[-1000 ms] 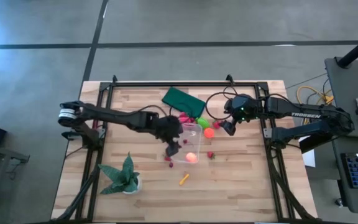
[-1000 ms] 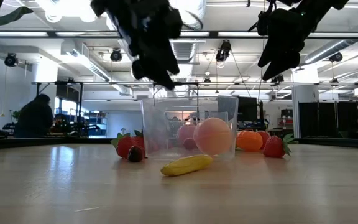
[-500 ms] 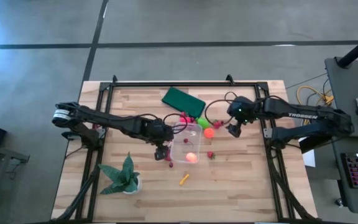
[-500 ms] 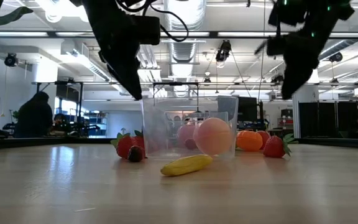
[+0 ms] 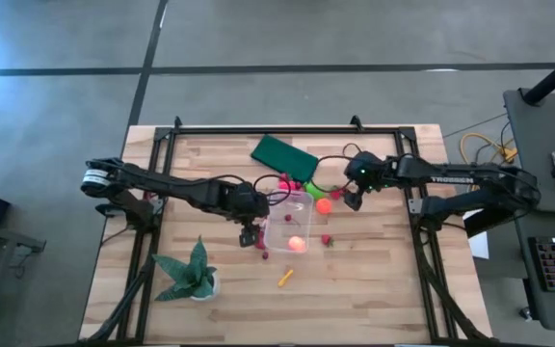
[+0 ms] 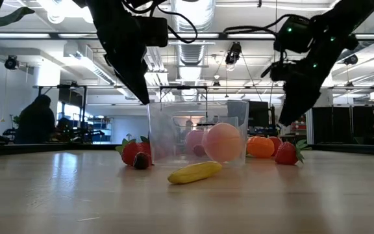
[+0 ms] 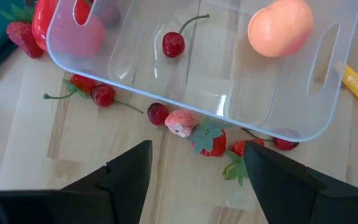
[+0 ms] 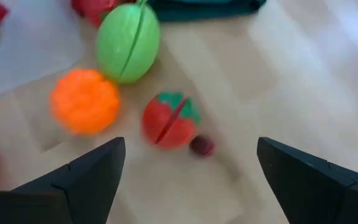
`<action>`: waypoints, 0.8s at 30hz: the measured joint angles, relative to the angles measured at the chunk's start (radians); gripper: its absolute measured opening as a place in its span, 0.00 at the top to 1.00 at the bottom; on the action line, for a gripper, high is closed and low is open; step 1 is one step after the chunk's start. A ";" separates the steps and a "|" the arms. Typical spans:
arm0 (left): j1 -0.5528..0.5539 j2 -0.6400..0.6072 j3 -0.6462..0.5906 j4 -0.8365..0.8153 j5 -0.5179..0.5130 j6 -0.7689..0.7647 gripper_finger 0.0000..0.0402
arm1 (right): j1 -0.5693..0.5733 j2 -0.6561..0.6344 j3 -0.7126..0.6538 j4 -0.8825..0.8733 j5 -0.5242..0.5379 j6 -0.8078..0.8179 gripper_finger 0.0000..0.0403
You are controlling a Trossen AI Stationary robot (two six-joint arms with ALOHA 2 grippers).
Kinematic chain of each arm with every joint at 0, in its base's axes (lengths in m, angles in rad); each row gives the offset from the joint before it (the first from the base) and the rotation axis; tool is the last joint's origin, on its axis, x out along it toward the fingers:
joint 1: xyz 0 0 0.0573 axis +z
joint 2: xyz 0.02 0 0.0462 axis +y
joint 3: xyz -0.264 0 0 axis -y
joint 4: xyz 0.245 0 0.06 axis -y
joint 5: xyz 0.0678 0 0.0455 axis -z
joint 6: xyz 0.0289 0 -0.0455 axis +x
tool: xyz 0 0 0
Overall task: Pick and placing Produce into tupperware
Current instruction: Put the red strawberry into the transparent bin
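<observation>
Tupperware [image 5: 292, 223] lies just beside left gripper [image 5: 250, 234].

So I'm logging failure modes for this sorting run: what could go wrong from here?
The open left gripper hovers over small cherries and a strawberry pressed against the tupperware wall; coming down, it might shove the box or grab several pieces at once. The open right gripper hangs above a round tomato beside the orange; the tomato may roll away.
</observation>
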 joint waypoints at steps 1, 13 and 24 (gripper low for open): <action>0.000 0.000 0.000 0.000 -0.001 0.000 0.40 | 0.000 0.022 0.000 0.016 0.006 -0.032 0.11; 0.000 0.000 0.000 0.000 -0.061 -0.005 0.40 | 0.000 0.238 0.005 0.079 0.009 -0.158 0.11; 0.000 0.000 0.000 -0.001 -0.091 0.002 0.40 | 0.001 0.276 0.006 0.144 -0.054 -0.138 0.12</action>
